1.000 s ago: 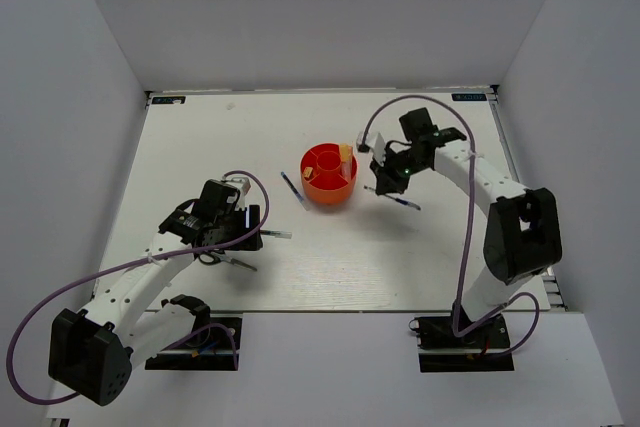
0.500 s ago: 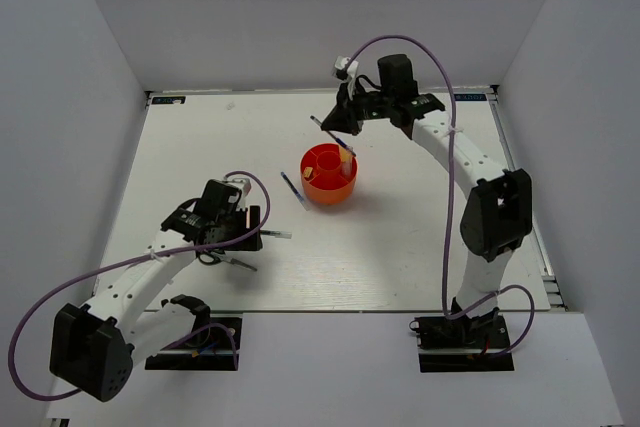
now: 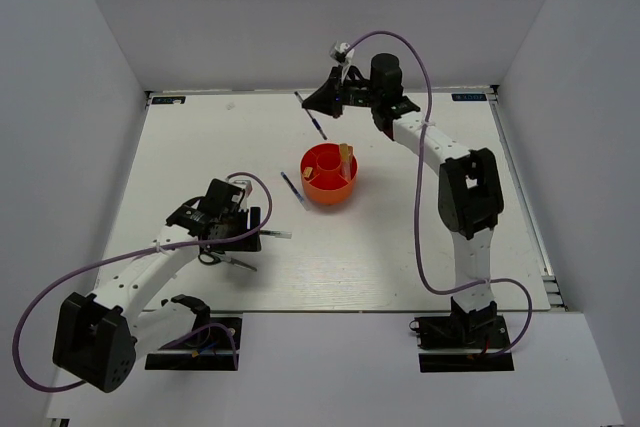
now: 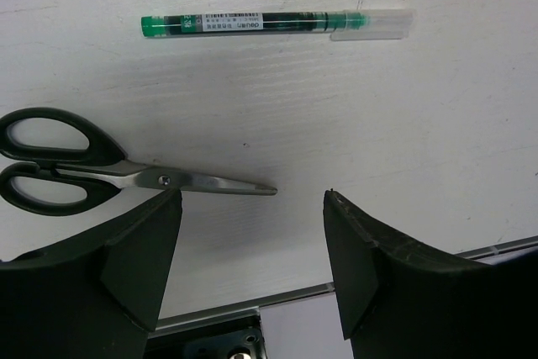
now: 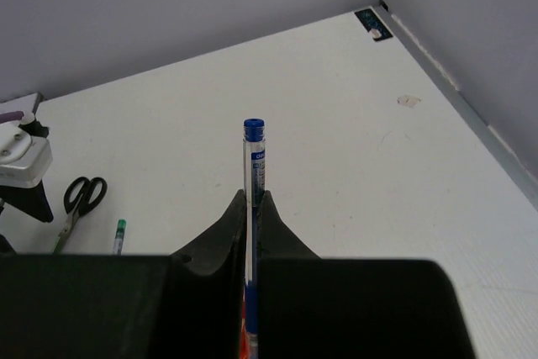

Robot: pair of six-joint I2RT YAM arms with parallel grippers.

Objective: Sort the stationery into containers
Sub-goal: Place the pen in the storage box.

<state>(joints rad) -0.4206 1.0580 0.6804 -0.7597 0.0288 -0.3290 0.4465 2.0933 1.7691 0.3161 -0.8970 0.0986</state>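
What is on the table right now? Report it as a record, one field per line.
tub: orange-red, yellow-orange marker standing inside
scissors: closed, flat on table
green pen: capped, flat, beside scissors
dark pen: on table, left of tub
left pincer: open, empty, near the scissors' tip
right pincer: shut on blue pen, in the air beyond the tub

A green pen [image 4: 277, 22] lies beyond the scissors [image 4: 139, 176].

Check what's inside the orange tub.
The tub holds a yellow-orange marker standing on the view's right and a small pale item at left. Deeper contents are too small to tell.
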